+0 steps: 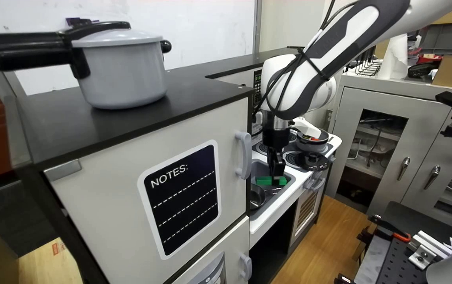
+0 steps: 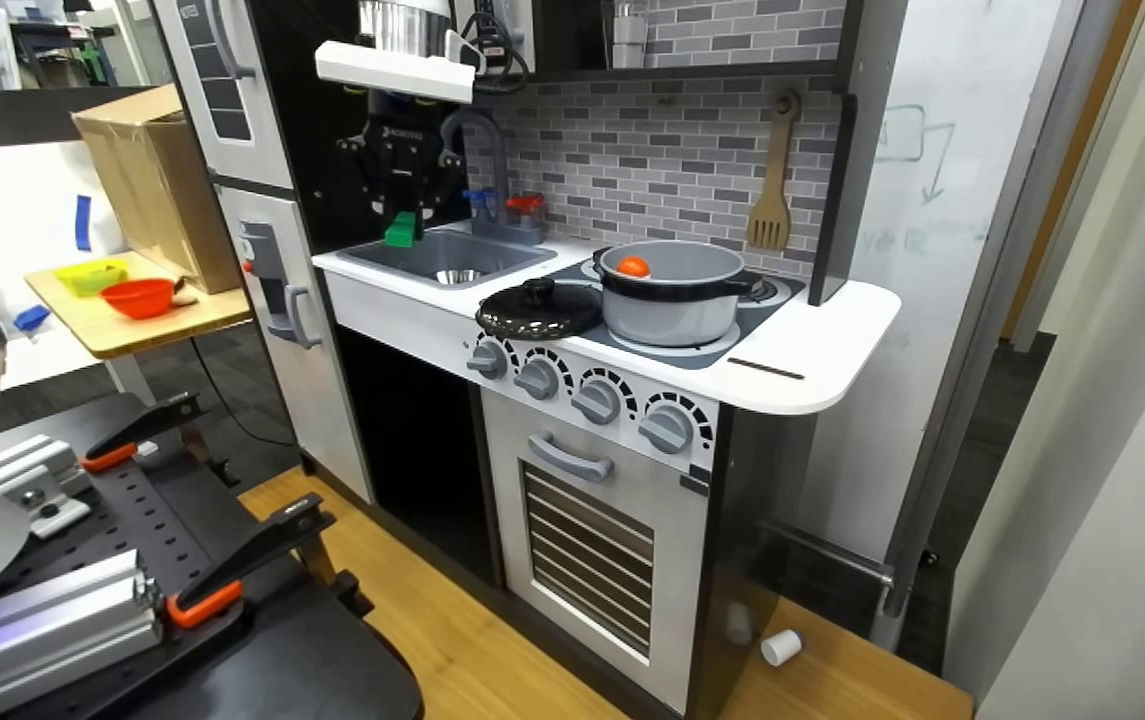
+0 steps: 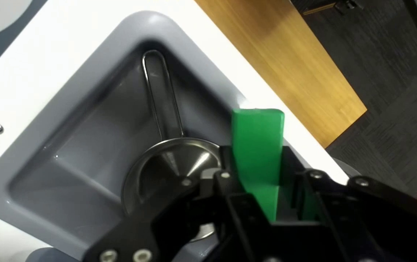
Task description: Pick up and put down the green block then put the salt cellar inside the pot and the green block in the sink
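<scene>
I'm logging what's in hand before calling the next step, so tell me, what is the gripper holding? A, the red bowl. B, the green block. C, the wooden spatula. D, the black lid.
B: the wrist view shows the green block pinched between the jaws of the gripper.

A robotics lab: a robot arm (image 1: 340, 35) leans over a play kitchen (image 2: 392, 320); around it stand a scribbled whiteboard (image 2: 942, 240), a grey metal cabinet (image 1: 419, 138) and a black bench (image 2: 322, 650) bearing metal profiles (image 2: 52, 630) and 2 black-and-orange clamps (image 2: 207, 603).
</scene>
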Tool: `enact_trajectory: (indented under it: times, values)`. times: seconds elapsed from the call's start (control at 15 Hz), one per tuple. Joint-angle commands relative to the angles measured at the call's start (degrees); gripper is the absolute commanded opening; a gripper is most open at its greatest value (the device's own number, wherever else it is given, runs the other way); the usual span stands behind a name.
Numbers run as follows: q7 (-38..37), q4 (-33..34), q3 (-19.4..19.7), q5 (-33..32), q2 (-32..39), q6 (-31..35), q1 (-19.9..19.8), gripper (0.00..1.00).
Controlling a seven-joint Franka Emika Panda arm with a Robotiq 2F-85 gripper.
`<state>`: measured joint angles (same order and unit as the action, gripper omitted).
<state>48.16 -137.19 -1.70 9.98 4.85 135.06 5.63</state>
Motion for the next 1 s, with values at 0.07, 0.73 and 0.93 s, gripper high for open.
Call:
enact_trajectory:
  times: [0.07,0.73,0.93]
  values:
    - [-0.92,4.21,-2.39,-1.76,3.95,-0.69,-0.81,0.08]
    - [-3.68,4.36,-3.82,-6.04,4.25,0.94,-0.42,0.1]
    - [-6.11,5.16,-3.96,-11.14,5.0,2.35,-0.1,0.1]
